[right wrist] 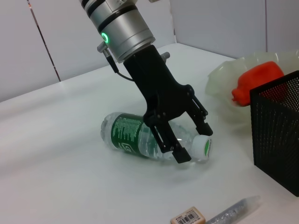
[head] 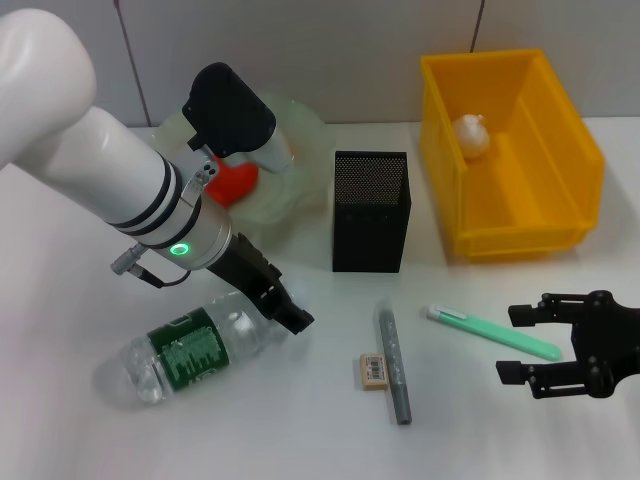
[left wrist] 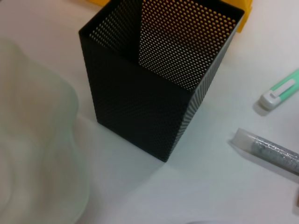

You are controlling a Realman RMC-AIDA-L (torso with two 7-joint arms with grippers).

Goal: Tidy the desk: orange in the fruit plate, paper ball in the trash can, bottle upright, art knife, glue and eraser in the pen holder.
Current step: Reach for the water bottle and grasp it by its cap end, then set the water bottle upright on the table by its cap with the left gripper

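The bottle point(head: 190, 352) is lying on its side on the table point(head: 300, 430), its neck being straddled by the spread fingers of the left gripper point(right wrist: 192, 145). The right gripper point(head: 528, 347) is being held open near the green knife point(head: 492, 333).

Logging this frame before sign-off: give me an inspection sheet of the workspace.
Surface: white table.
Job's things: orange in fruit plate; paper ball in trash can; bottle lying down; eraser, glue, art knife outside pen holder.
Clutter: nothing seen.
Grippers: left gripper open, straddling the bottle's neck; right gripper open beside the art knife.
Cables: short lead at left wrist.
Surroundings: panelled wall.
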